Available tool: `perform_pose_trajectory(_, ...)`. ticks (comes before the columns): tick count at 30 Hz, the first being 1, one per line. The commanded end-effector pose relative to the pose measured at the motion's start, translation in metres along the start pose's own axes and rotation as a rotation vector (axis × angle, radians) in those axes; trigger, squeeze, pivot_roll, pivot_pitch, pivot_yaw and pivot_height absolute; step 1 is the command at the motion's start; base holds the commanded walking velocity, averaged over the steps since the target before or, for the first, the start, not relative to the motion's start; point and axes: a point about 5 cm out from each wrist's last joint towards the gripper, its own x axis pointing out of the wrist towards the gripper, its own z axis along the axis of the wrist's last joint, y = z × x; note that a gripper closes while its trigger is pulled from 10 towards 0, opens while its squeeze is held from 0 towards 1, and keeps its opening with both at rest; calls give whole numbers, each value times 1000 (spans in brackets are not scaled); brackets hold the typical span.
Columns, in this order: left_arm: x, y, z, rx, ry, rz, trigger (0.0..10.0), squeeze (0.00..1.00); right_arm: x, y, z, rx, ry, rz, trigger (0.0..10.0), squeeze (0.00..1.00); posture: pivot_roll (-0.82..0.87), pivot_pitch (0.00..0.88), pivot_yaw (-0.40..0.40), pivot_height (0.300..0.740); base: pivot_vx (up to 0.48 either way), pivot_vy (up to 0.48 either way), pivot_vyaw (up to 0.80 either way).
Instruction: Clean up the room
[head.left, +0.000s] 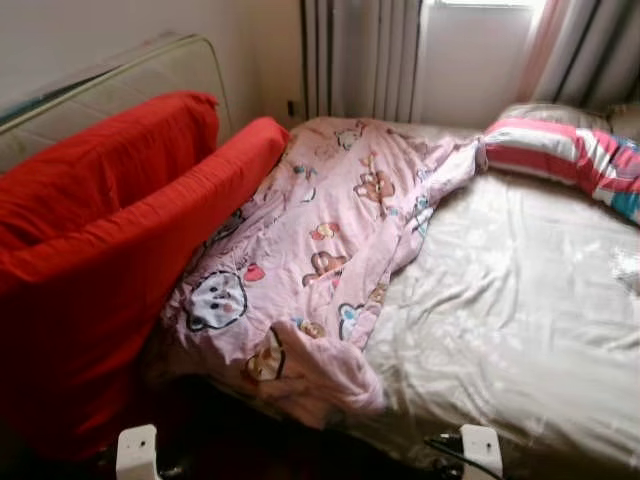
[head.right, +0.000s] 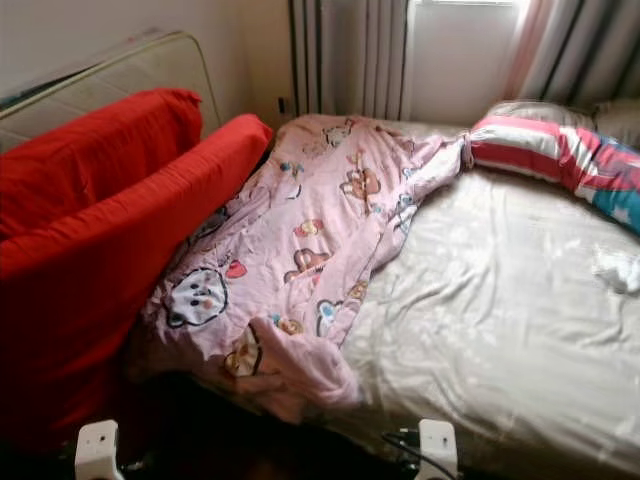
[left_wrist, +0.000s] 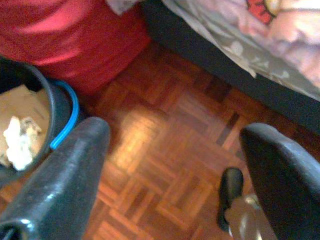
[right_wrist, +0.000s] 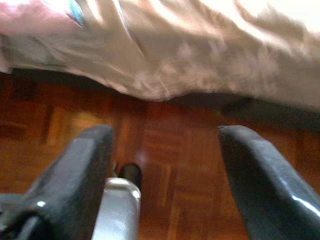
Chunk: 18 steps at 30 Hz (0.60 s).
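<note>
A pink cartoon-print quilt (head.left: 320, 250) lies crumpled along the left side of the bed, one end hanging over the foot. The beige sheet (head.left: 520, 310) covers the bed to its right. A striped pillow (head.left: 570, 155) rests at the head, and a small white crumpled thing (head.right: 618, 270) lies on the sheet at the right. My left gripper (left_wrist: 175, 180) hangs open above the parquet floor beside a dark bin (left_wrist: 52, 115) that holds white scraps. My right gripper (right_wrist: 165, 175) hangs open over the floor near the bed's foot edge (right_wrist: 200, 90).
A red-covered mattress or cushion (head.left: 110, 250) leans against the wall left of the bed, with a pale mattress (head.left: 120, 80) behind it. Curtains and a bright window (head.left: 470, 60) stand beyond the bed. Parquet floor (left_wrist: 165, 130) lies between me and the bed.
</note>
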Motion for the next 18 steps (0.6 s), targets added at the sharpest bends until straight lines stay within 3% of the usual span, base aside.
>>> perform_pose_trajectory(1, 0, 7, 3, 28, 0, 16, 10000, 0, 0, 8, 1, 2, 0, 21, 10000, 0, -15, 0, 54, 740, 0, 476, 0)
perform_pose_trajectory(4, 0, 6, 4, 31, -5, 13, 10000, 0, 0, 9, 0, 0, 3, 23, 10000, 0, -16, 0, 52, 740, 0, 408, 0)
perform_pose_trajectory(10, 1, 2, 9, 34, -32, 2, 10000, 0, 1, 7, 6, -10, -22, 27, 10000, 0, -20, 0, 42, 740, 0, 0, 0)
perform_pose_trajectory(18, 5, -4, 31, 3, -133, -23, 10000, 0, 6, 8, 48, 13, -154, 20, 10000, 0, -33, 0, 27, 740, 0, 0, 0)
